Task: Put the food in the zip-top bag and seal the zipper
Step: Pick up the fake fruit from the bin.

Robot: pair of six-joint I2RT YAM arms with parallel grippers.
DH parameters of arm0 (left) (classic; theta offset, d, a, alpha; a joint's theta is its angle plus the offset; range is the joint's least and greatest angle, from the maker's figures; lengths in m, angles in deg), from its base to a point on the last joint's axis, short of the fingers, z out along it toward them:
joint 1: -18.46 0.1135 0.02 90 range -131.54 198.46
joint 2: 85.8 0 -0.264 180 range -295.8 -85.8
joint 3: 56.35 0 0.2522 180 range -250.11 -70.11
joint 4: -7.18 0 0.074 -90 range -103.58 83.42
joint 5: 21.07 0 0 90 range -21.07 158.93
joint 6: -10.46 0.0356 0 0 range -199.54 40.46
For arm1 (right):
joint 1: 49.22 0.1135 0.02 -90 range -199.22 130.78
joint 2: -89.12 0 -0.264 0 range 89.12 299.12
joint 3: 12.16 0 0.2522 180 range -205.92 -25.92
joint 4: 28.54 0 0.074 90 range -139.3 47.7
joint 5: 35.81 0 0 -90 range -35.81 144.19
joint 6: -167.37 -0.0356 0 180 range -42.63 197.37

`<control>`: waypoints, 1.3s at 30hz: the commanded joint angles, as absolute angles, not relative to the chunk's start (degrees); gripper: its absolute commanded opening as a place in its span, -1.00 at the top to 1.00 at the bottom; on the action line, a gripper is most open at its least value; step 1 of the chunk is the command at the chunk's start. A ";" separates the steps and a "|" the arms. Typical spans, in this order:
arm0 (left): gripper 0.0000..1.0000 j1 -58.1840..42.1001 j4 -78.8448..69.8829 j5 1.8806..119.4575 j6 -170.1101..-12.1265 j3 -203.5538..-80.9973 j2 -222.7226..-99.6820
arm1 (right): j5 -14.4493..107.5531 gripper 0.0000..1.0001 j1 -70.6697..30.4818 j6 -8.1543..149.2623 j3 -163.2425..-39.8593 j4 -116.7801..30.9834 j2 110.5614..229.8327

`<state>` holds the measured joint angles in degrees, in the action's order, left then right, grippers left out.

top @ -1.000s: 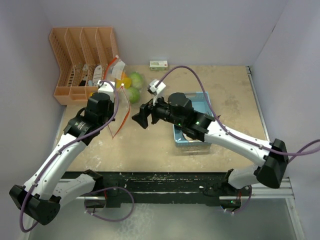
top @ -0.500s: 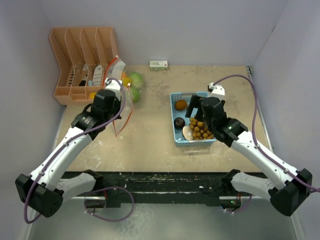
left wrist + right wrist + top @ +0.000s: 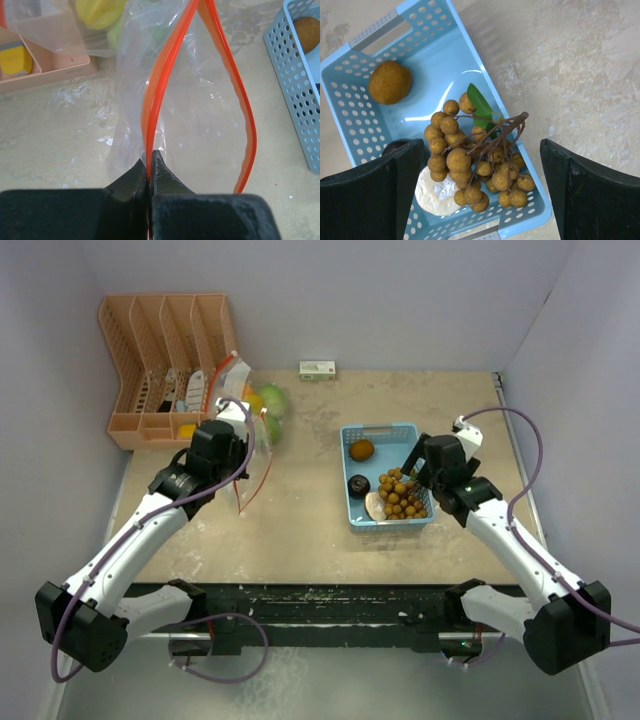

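Food bunch (image 3: 470, 165), orange fruit (image 3: 389, 82) and beige slice (image 3: 436, 192) lie in the tray (image 3: 425, 55) directly beneath my right gripper (image 3: 480, 147), jaws spread wide, holding nothing. My left gripper (image 3: 150, 162), pressed together, pinches the bag (image 3: 200, 125) by its orange rim; the mouth gapes just ahead.

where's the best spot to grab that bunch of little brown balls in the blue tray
Probably the dark branching stem atop the bunch, coming straight down with the open right claw. The stem lies exposed on top, and the tray walls block any sideways approach.
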<state>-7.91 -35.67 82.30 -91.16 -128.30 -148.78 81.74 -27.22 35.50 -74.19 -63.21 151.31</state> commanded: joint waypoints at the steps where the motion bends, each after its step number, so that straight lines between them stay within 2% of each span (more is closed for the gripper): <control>1: 1.00 -7.78 -32.60 81.32 -92.20 -127.74 -146.91 | 82.70 -0.99 -29.51 35.10 -74.13 -61.39 150.72; 7: 1.00 -7.73 -32.99 81.67 -92.02 -127.65 -146.61 | 78.26 -0.94 -33.71 36.66 -72.20 -56.48 154.22; 21: 1.00 -7.73 -33.30 82.03 -91.90 -127.32 -146.69 | 73.45 -0.48 -35.40 38.99 -67.84 -48.51 157.75; 24: 1.00 -7.74 -33.30 81.86 -91.85 -127.19 -146.70 | 74.06 -0.44 -35.42 39.19 -67.52 -48.20 158.28; 30: 1.00 -7.73 -33.23 81.81 -91.81 -127.22 -146.53 | 76.18 0.02 -35.42 41.25 -68.10 -47.10 160.05; 35: 1.00 -7.73 -33.22 81.76 -91.69 -127.20 -146.51 | 75.17 0.13 -35.42 42.12 -68.51 -46.99 160.79; 37: 1.00 -7.74 -33.22 81.76 -91.77 -127.14 -146.46 | 74.83 0.34 -35.42 42.46 -68.29 -46.87 161.04; 39: 1.00 -7.74 -33.22 81.76 -91.79 -127.04 -146.44 | 74.74 0.65 -35.42 42.70 -68.23 -46.91 160.61</control>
<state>-7.91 -35.29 82.14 -91.11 -127.38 -147.90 74.16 -35.33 41.38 -67.63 -48.59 161.19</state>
